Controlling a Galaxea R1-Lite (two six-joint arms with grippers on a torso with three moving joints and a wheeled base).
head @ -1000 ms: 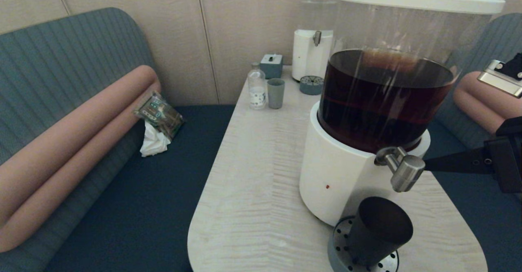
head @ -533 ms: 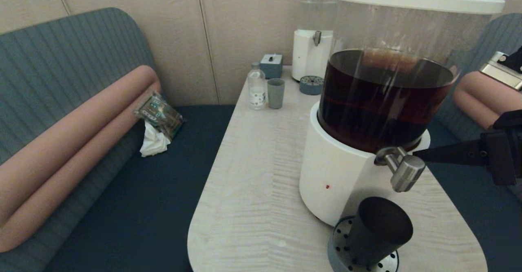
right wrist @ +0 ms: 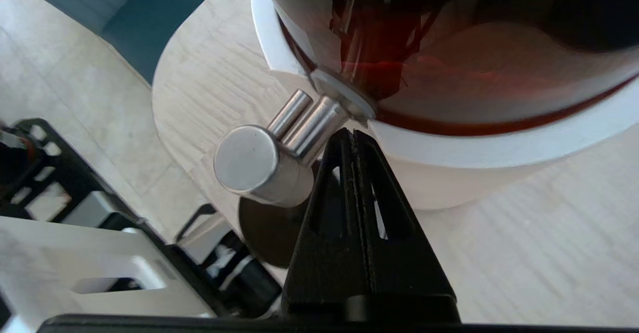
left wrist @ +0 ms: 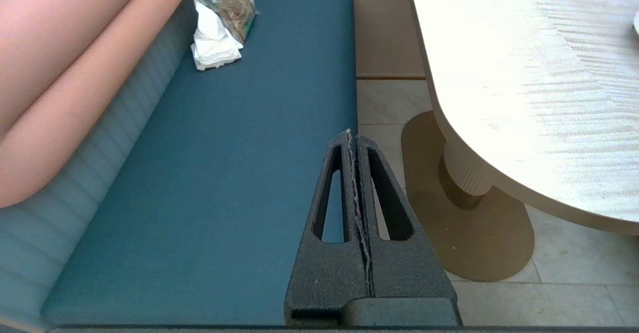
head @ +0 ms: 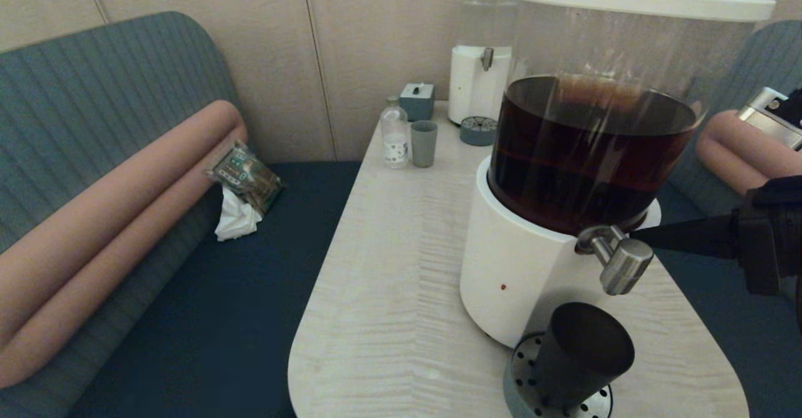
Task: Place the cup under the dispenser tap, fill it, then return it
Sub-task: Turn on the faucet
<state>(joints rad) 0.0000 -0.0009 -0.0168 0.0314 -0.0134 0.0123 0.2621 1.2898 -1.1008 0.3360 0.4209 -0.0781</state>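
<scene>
The dark cup [head: 579,361] stands on the perforated drip tray [head: 523,374] right below the steel dispenser tap [head: 617,258] of the big dispenser [head: 564,155] with dark brown liquid. My right gripper [head: 636,235] is shut and empty, its tips just behind the tap's neck, at the rim of the white base. In the right wrist view the shut tips [right wrist: 352,134] sit beside the tap [right wrist: 272,156], with the cup [right wrist: 269,233] dark beneath. My left gripper [left wrist: 352,136] is shut, parked low over the blue bench beside the table.
A smaller clear-liquid dispenser [head: 482,61], a pale grey-green tumbler [head: 424,143], a small bottle [head: 395,133] and a grey box [head: 417,100] stand at the table's far end. A packet and tissue [head: 241,192] lie on the bench. The table edge [head: 301,343] is near.
My right gripper has slid left a little, from beside the tap's head to behind its neck. The cup and dispenser have not moved.
</scene>
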